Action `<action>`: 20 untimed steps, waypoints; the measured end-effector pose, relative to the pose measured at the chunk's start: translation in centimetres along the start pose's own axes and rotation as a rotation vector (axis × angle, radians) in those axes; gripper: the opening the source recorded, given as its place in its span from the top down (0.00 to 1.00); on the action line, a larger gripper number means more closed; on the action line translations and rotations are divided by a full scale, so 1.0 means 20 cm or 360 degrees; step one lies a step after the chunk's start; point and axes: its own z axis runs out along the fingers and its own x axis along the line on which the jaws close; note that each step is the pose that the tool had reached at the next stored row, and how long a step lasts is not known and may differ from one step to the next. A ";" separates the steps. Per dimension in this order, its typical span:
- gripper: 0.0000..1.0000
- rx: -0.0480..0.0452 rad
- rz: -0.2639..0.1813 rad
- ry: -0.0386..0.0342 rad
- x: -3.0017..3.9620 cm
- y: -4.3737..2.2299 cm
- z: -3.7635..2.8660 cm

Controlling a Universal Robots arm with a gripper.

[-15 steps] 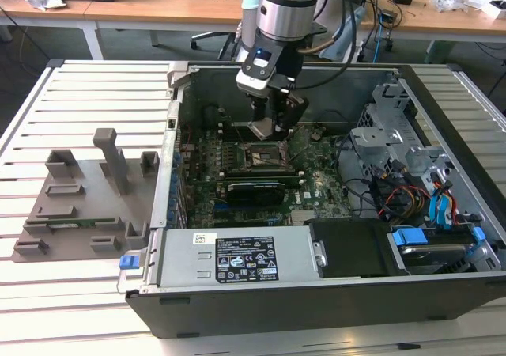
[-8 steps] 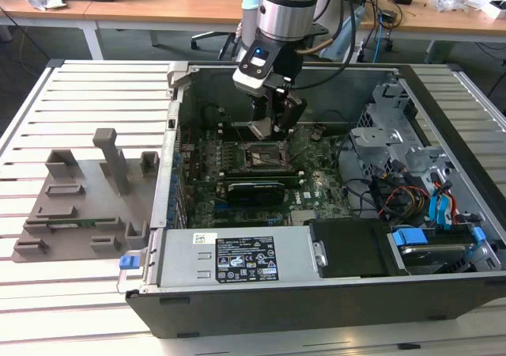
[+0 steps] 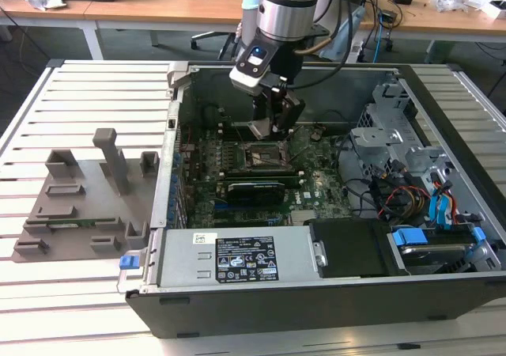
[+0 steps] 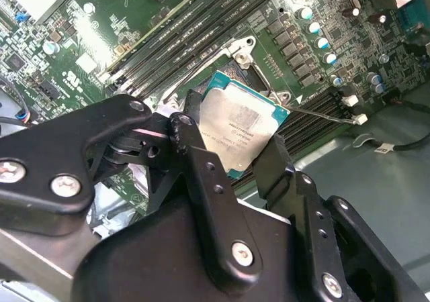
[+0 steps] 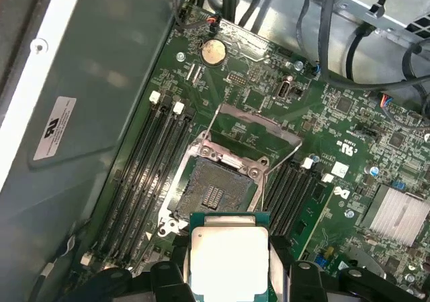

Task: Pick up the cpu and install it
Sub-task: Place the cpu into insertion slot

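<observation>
The cpu point(image 4: 243, 129), a flat square chip with a pale metal top and a green edge, sits between the two black fingers point(image 4: 190, 135) of my gripper point(image 4: 234, 144), which is shut on its opposite sides. In the first wrist view the cpu point(image 5: 228, 256) hangs just short of the open socket point(image 5: 213, 189), whose frame point(image 5: 259, 124) is swung up. In the exterior view my gripper point(image 3: 273, 125) hovers inside the computer case, right above the socket point(image 3: 265, 157) on the green motherboard.
Memory slots point(image 5: 151, 168) flank the socket on both sides. A long black card point(image 3: 254, 190) lies in front of it, and the power supply point(image 3: 237, 259) sits at the case's front. Drive bays and cables point(image 3: 411, 182) fill the exterior view's right. A grey fixture point(image 3: 87, 202) stands outside on the slatted table.
</observation>
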 end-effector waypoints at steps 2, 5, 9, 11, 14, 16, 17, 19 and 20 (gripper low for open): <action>0.45 0.0002 0.0039 0.0001 0.000 0.000 0.000; 0.45 0.0004 0.0075 0.0002 0.000 0.000 0.000; 0.45 0.0008 0.0133 0.0003 0.000 0.000 0.000; 0.45 0.0009 0.0157 0.0004 0.000 0.000 0.001; 0.45 0.0011 0.0194 0.0005 0.000 0.000 0.001; 0.45 0.0014 0.0234 0.0005 0.000 0.000 0.001; 0.45 0.0015 0.0250 0.0005 0.000 0.000 0.001; 0.45 0.0016 0.0272 0.0005 0.000 0.000 0.001; 0.45 0.0017 0.0289 0.0005 0.000 0.000 0.001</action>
